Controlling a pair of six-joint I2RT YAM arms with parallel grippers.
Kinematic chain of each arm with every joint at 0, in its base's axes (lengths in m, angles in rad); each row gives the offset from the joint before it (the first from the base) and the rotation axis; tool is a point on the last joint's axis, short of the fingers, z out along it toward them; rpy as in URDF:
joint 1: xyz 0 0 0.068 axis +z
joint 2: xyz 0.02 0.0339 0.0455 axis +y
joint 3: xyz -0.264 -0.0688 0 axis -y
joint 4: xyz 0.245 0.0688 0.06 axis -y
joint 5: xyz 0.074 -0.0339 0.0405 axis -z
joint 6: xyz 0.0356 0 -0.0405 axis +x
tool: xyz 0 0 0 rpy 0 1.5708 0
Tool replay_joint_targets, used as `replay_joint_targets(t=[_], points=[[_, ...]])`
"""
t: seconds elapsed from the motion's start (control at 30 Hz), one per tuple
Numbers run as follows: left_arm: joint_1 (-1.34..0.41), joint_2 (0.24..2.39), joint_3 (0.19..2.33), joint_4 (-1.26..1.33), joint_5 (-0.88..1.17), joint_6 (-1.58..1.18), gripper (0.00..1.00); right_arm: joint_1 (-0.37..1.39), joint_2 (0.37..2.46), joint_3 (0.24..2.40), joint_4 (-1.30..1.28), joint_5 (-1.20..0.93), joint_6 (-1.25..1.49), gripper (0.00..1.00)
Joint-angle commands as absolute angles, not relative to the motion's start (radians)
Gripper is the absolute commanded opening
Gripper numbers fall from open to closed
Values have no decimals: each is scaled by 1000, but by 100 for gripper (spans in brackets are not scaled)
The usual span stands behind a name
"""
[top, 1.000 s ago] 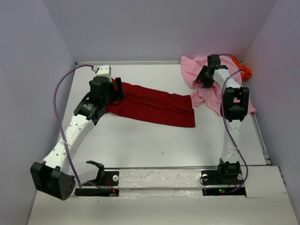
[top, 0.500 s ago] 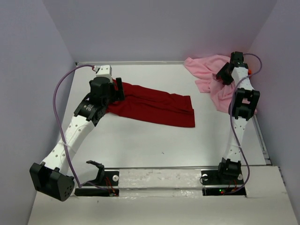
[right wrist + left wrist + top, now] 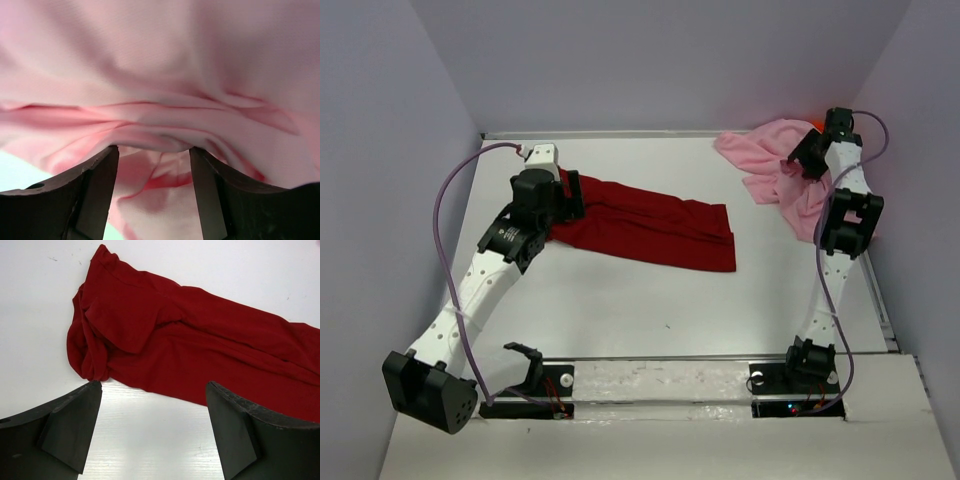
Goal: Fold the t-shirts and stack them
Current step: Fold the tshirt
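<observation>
The dark red t-shirt (image 3: 650, 225) lies flattened in a long band across the middle of the table; it also crosses the left wrist view (image 3: 170, 340). My left gripper (image 3: 570, 190) hovers over the shirt's bunched left end, open and empty (image 3: 154, 387). The light pink t-shirt (image 3: 770, 160) is crumpled at the far right corner. My right gripper (image 3: 800, 160) is pressed into it, jaws apart, with a pink fold (image 3: 150, 130) lying across the fingertips (image 3: 107, 155). Only a sliver of the bright orange t-shirt (image 3: 815, 123) shows behind the right arm.
Pale lavender walls close in the table on the left, back and right. The table's right rail (image 3: 875, 290) runs beside the right arm. A purple cable (image 3: 445, 200) loops off the left arm.
My right gripper has moved right toward the far right corner, and the pink shirt has bunched up that way, covering most of the orange shirt. The left arm has barely moved.
</observation>
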State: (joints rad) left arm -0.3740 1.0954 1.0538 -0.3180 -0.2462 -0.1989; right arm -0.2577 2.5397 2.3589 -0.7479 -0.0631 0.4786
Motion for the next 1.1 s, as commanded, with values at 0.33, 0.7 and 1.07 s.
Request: replay_joint_targets(t=[0.33,0.7,1.07], points=[[-380,1086,983,-207,-224,-210,95,-2,2195,2331,-703,-138,357,68],[-341,1339,1048,-186,-186,-242,94,158,1809,1462,-393,-123,465,67],[-319,1561,1195,-210,-207,-262,94,268,1750,1235,-298,-91,440,67]])
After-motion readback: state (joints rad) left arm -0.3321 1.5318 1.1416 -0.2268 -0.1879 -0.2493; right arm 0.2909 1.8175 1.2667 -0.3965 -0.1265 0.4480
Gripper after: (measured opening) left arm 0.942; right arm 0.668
